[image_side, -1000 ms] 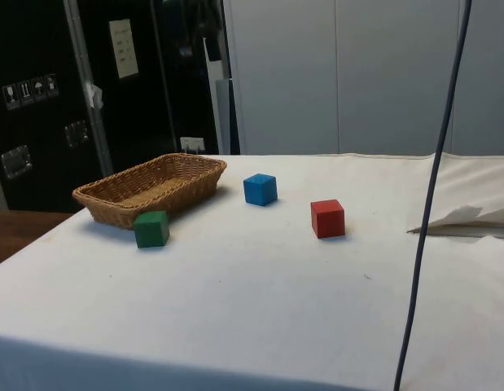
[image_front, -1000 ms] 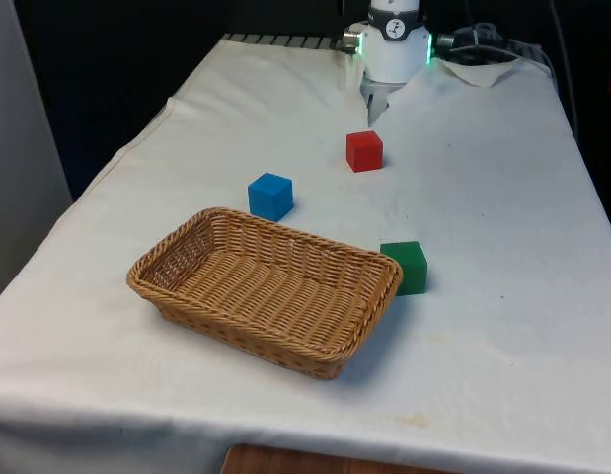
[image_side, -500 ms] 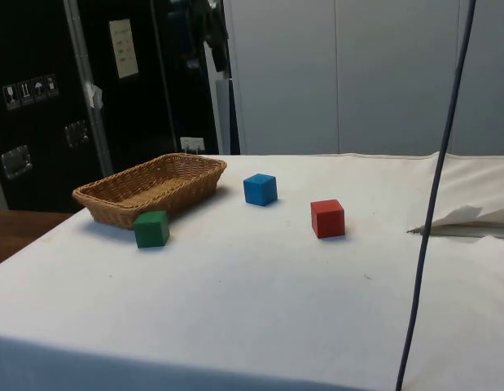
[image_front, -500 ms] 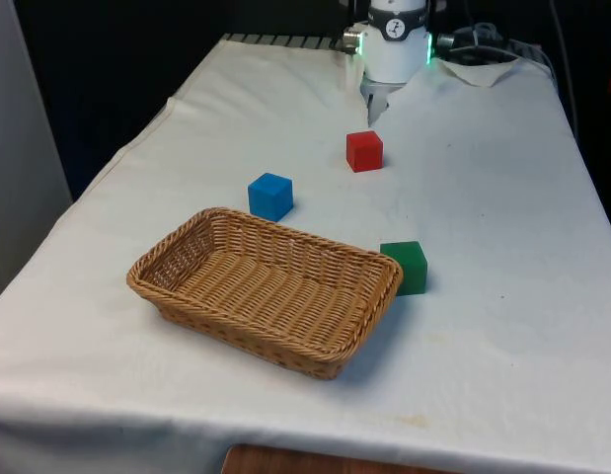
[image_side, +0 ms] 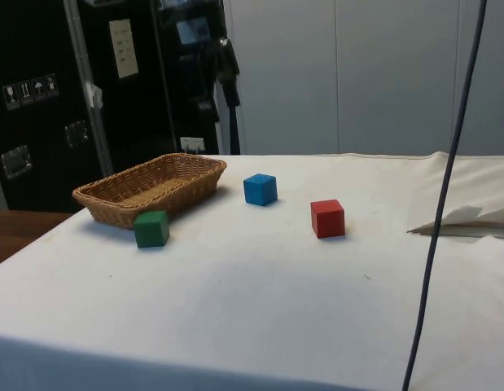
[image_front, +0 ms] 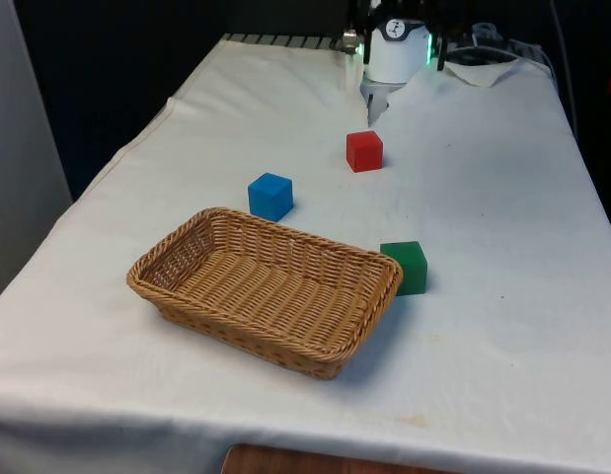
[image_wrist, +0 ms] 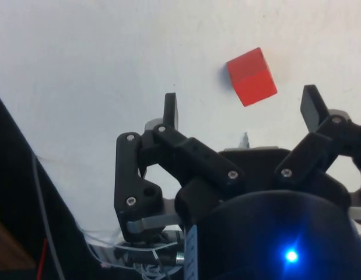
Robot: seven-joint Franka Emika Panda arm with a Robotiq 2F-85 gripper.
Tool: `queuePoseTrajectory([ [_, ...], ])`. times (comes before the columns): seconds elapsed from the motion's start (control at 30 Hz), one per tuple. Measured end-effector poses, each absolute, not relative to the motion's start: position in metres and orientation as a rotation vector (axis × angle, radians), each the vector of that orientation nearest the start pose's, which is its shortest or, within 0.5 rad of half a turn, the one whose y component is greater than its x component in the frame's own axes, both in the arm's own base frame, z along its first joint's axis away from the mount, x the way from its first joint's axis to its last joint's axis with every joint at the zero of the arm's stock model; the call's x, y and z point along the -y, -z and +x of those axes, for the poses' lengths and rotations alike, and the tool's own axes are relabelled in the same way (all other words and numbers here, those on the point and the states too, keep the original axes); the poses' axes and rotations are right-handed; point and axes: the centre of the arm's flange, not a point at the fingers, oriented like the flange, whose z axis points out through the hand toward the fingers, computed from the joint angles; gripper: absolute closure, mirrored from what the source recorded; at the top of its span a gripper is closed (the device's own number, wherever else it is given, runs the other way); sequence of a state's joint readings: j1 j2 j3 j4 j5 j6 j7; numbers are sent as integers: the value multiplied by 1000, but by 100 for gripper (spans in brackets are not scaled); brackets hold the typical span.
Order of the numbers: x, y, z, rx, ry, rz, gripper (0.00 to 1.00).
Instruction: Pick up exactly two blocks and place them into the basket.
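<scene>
A wicker basket [image_front: 337,360] lies near the front of the table with nothing in it; in the side view the basket [image_side: 113,208] is at the left. A green block [image_front: 404,267] [image_side: 151,228] sits against the basket's corner. A blue block [image_front: 270,196] [image_side: 260,189] rests just beyond the basket. Farther back stands a red block [image_front: 364,151] [image_side: 327,218]. In the wrist view my gripper [image_wrist: 241,107] is open above the cloth with nothing between its fingers, and the red block [image_wrist: 252,77] lies a little beyond the fingertips [image_wrist: 170,108].
A crumpled fold of white cloth [image_front: 483,71] [image_side: 467,218] lies at the far end, on the front view's right. A dark cable [image_side: 445,187] hangs down in the side view. The table drops off at both long edges.
The arm at the far end has shifted slightly, and the hanging cable in the side view has swung a little to the right. Blocks and basket have not moved.
</scene>
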State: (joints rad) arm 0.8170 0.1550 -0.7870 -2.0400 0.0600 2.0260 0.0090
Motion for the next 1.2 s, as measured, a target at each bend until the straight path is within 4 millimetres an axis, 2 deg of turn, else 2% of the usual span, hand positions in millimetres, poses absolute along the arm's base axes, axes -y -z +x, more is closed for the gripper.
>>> queuePoseTrajectory([
  [0.1,-30,-363,550,-15,-194,-3197,0],
  [0.57,-23,-324,526,-19,-141,-3187,0],
  [1.2,-18,-291,487,-20,-3,-3142,0],
])
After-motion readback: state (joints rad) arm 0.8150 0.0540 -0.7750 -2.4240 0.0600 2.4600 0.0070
